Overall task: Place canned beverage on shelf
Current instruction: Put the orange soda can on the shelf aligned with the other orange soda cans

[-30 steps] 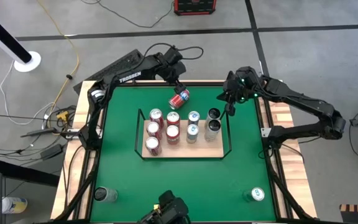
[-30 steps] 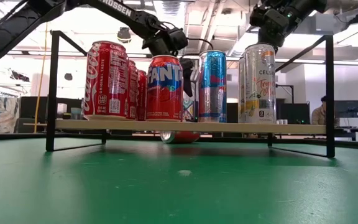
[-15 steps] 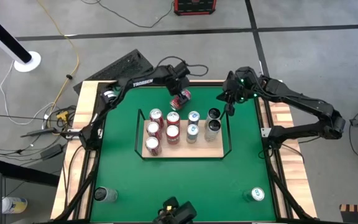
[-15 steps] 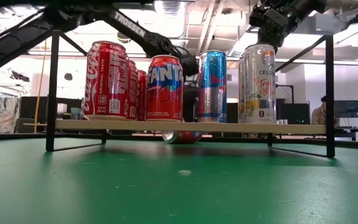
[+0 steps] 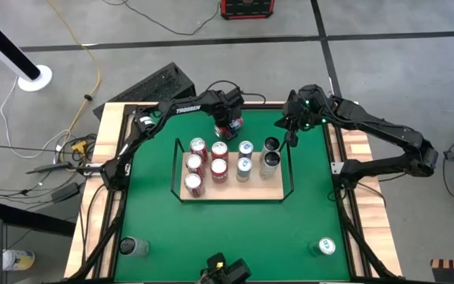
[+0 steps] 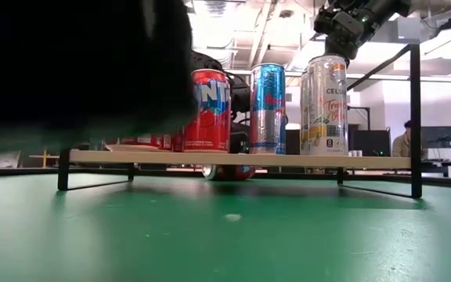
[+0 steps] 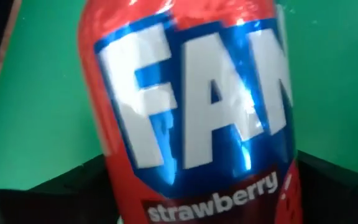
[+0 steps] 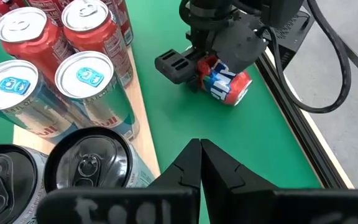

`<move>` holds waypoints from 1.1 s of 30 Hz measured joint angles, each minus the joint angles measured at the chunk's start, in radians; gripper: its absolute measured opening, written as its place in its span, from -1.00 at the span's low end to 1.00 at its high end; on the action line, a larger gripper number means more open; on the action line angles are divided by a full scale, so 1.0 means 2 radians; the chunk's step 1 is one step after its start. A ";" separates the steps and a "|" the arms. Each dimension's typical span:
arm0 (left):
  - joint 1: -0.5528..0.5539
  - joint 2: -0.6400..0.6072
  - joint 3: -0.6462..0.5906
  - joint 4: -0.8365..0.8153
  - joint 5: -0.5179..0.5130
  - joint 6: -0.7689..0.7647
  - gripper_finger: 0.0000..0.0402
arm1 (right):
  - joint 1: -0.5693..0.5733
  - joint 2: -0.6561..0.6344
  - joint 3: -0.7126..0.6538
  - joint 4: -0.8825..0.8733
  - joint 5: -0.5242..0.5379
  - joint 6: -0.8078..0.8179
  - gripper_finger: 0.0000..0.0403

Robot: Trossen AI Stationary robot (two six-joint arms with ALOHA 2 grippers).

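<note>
A red Fanta can (image 8: pixel 227 82) lies on its side on the green table, just beyond the far edge of the shelf (image 5: pixel 278 189). The shelf is a light-wood board with black wire rails, and several cans stand on it. My left gripper (image 8: pixel 211 70) points steeply down over the lying can, open, with a finger on either side of it. The can (image 7: pixel 191 112) fills the left wrist view. My right gripper (image 8: pixel 201 144) is shut on nothing and hovers above the shelf's far right corner. My left gripper straddles the lying can's body from above. One finger (image 8: pixel 176 66) stands on the shelf side and the other is hidden behind the can. I cannot tell whether the fingers touch the can. The can rests on the table.
Two more cans stand at the table's near left (image 5: pixel 132 247) and near right (image 5: pixel 322 248) corners. The shelf's black rail (image 5: pixel 290 170) stands just below my right gripper. A dark shape (image 6: pixel 77 70) blocks the upper left of the low view.
My left gripper has come down onto the lying can and tipped more steeply downward. Its fingers now stand around the can. The can has stayed where it lay.
</note>
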 joint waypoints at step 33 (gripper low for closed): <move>-0.080 -0.380 0.006 -0.047 0.087 0.015 0.38 | 0.036 -0.001 0.000 0.018 -0.003 0.050 -0.86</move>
